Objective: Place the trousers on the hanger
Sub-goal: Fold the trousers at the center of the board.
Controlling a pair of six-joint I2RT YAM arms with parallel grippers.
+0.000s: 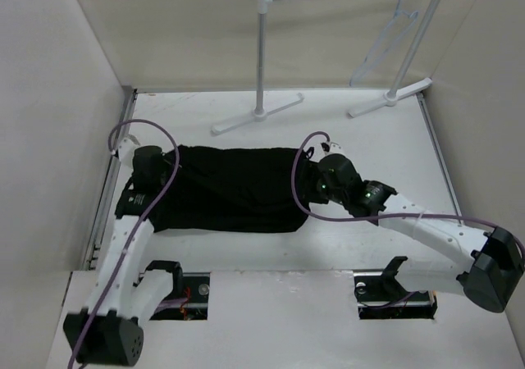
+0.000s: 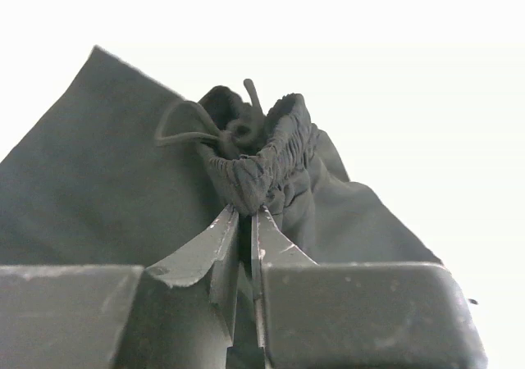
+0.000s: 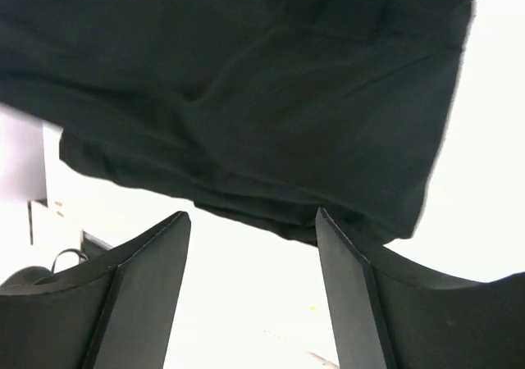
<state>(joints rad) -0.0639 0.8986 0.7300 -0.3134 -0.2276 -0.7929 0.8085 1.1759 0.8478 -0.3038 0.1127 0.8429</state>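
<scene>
The black trousers (image 1: 234, 189) lie folded flat on the white table, left of the middle. My left gripper (image 1: 166, 172) is at their left end. In the left wrist view it (image 2: 246, 211) is shut on the trousers' gathered elastic waistband (image 2: 262, 152), with a drawstring loop beside the pinch. My right gripper (image 1: 306, 190) is at the trousers' right end. In the right wrist view it (image 3: 252, 215) stands open, bare table between the fingers and the trousers' edge (image 3: 246, 82) just beyond the tips. The pale hanger (image 1: 385, 37) hangs on the rack at the back right.
A white tube garment rack (image 1: 261, 57) stands at the back, its two flat feet (image 1: 256, 115) resting on the table behind the trousers. Walls close in the left, right and back. Two cut-outs (image 1: 184, 291) sit in the near edge by the arm bases.
</scene>
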